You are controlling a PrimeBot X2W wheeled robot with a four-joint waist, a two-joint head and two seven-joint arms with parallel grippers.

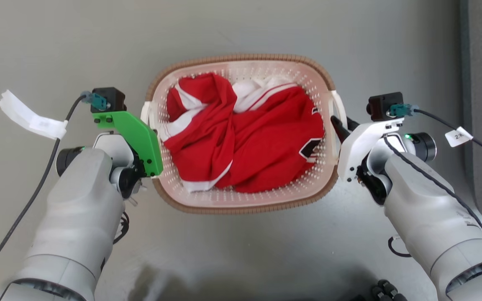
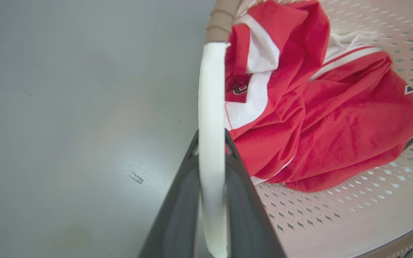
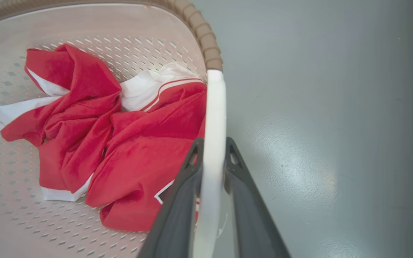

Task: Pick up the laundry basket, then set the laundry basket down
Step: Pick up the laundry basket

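In the head view, the laundry basket is showing centred before you against the grey floor, with red-and-white clothing bunched inside; whether it is lifted clear, you cannot tell. In the left wrist view, your left end effector is clenching the basket's white side handle; in the right wrist view, your right end effector is gripping the opposite handle likewise. You are likely working the pick-up step; next, you will be needing an even, level motion on both sides.
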